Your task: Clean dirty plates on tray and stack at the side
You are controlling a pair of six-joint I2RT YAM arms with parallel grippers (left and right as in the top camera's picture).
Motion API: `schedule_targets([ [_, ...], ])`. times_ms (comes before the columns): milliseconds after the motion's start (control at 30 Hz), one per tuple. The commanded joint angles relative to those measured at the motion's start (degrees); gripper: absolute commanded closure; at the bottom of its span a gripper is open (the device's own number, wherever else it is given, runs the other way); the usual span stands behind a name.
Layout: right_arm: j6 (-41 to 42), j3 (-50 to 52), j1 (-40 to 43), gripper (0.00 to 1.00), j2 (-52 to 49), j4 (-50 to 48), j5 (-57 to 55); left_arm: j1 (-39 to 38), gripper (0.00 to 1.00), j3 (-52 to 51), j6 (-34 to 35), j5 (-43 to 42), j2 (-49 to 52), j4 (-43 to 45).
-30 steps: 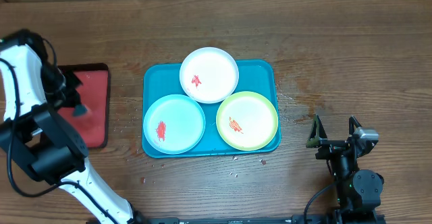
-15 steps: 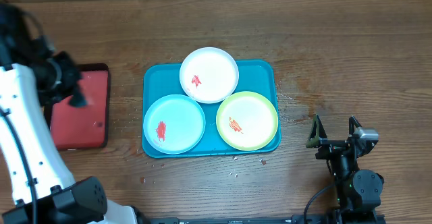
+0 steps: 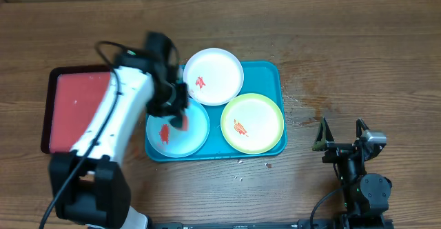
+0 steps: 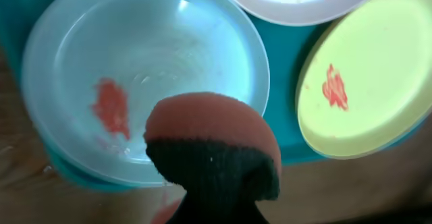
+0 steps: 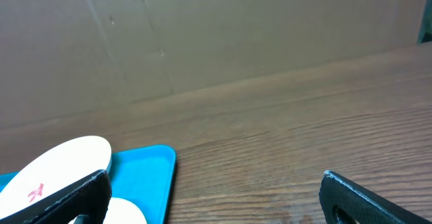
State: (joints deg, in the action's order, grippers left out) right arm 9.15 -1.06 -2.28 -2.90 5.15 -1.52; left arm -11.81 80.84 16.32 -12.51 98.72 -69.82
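Note:
The turquoise tray holds three plates: a white plate at the back, a light blue plate front left and a yellow-green plate front right, each with a red smear. My left gripper is shut on an orange and dark sponge and hovers over the light blue plate, beside its smear. Its fingers are hidden behind the sponge. My right gripper is open and empty over bare wood, right of the tray. Its view shows the white plate and the tray's corner.
A smaller dark-rimmed red tray lies left of the turquoise tray. Small crumbs dot the wood in front of the tray. A brown cardboard wall stands behind the table.
My left arm has swung right from the red tray to above the light blue plate, carrying the sponge. The red tray is now mostly uncovered. The right arm has not moved.

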Motion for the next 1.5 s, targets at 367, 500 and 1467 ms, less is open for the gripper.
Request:
schedule_targets([
  [367,-0.2,0.6,0.1,0.0,0.1,-0.5,-0.3,-3.7,0.73,-17.8,14.6,8.0,0.4,19.0],
  [500,-0.2,0.6,0.1,0.0,0.1,-0.5,-0.3,-3.6,0.62,-17.8,13.8,6.8,0.4,19.7],
  [1467,36.8,0.6,0.1,0.0,0.1,-16.5,28.2,9.6,0.0,5.9,9.0,8.7,-11.7,-6.4],
])
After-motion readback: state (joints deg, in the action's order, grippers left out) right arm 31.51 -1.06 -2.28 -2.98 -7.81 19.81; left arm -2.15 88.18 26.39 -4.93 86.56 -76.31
